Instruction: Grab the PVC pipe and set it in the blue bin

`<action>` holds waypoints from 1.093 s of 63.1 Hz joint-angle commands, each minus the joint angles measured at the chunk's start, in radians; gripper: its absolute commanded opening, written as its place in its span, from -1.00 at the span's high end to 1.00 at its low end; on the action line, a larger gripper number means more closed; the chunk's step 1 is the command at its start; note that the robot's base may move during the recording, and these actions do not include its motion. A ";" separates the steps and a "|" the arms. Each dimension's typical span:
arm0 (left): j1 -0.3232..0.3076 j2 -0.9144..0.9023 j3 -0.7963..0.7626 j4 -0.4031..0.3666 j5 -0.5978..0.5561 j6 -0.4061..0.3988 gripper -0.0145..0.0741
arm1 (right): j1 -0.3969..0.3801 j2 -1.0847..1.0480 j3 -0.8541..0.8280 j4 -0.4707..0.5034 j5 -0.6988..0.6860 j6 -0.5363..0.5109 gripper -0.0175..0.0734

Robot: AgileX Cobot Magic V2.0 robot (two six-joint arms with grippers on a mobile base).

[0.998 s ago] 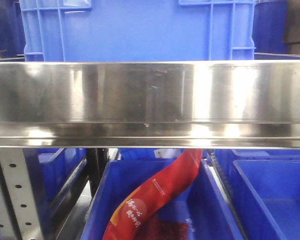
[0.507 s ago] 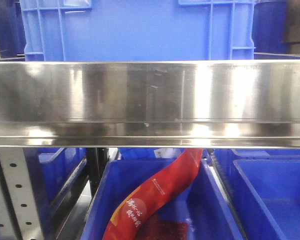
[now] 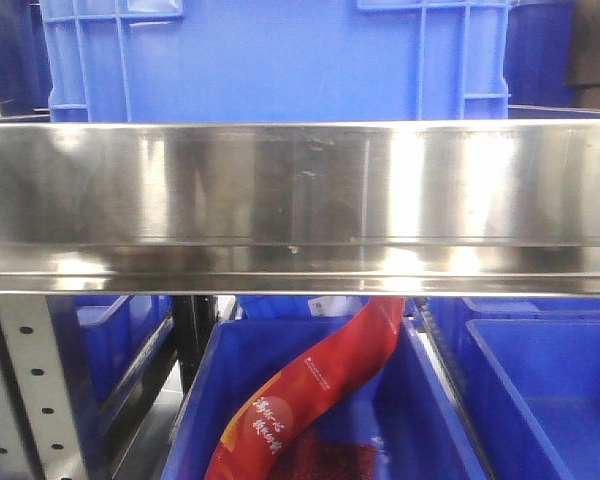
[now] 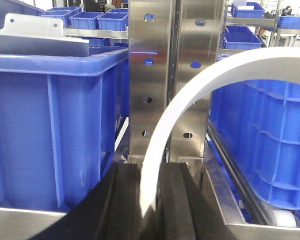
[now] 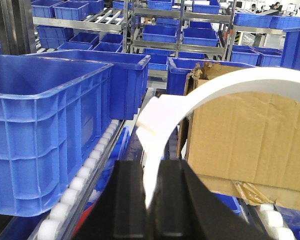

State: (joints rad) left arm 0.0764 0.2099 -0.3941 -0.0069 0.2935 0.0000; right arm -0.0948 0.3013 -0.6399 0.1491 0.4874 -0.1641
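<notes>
Background: steel rack [image 4: 150,75], blue bins [image 4: 45,125].
Left jaws: clamped on white curved strip [image 4: 190,85].
Right jaws: clamped on second white strip [image 5: 230,85].

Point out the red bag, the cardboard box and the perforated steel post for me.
red bag [image 3: 320,385]: front view, on its printed middle.
cardboard box [image 5: 245,135]: right wrist view, on its front face.
steel post [image 4: 150,80]: left wrist view, on its left half, between two holes.
</notes>
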 commanded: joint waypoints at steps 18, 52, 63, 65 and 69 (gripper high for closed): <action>0.000 -0.003 0.000 -0.002 -0.032 0.000 0.92 | -0.001 -0.002 0.002 -0.007 -0.025 -0.003 0.98; 0.000 -0.003 0.000 -0.006 -0.051 0.000 0.92 | -0.001 -0.002 0.002 -0.007 -0.025 -0.003 0.98; 0.000 -0.003 0.000 -0.006 -0.057 0.000 0.92 | -0.001 -0.002 0.002 -0.007 -0.025 -0.003 0.98; 0.000 -0.003 0.000 -0.006 -0.061 0.000 0.92 | -0.001 -0.002 0.002 -0.007 -0.025 -0.003 0.98; 0.000 -0.003 -0.006 -0.006 -0.073 0.000 0.92 | -0.001 -0.002 0.002 -0.007 -0.025 -0.003 0.98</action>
State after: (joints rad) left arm 0.0764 0.2099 -0.3941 -0.0069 0.2670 0.0000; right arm -0.0948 0.3013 -0.6399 0.1491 0.4874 -0.1641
